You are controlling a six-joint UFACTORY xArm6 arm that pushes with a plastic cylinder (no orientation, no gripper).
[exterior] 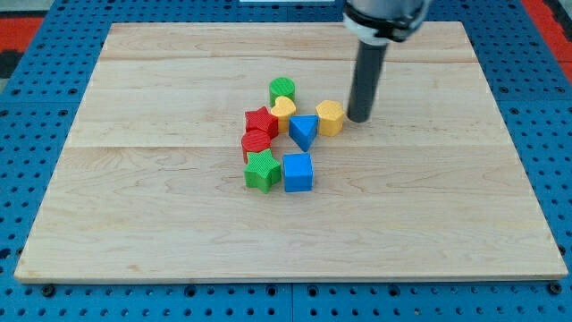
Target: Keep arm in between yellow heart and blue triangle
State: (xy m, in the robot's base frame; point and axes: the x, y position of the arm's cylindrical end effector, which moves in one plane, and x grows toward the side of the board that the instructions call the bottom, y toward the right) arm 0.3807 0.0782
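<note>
Writing: we are finding no brand, label or lettering that we can read anywhere in this view.
Arm: we are holding our dark rod upright, coming down from the view's top, right of centre.
My tip [359, 119]: we are resting it on the wooden board [429, 197], just beside the yellow hexagon block [330, 117] on that block's right; contact cannot be told.
End effector: we are carrying a plain rod with nothing to open or close, and it is holding nothing.
Yellow heart [283, 110]: we are seeing it left of the tip, in the cluster's upper part, just below the green cylinder [282, 89].
Blue triangle [303, 131]: we are seeing it just below and right of the heart, pressed against the yellow hexagon block.
Tip versus task blocks: we are standing to the right of both, not between them.
Red blocks: red star [261, 122], and red cylinder [256, 143] below it.
Lower pair: green star [263, 170] and blue cube [298, 172], side by side.
Surround: blue pegboard [54, 36] is framing the board.
</note>
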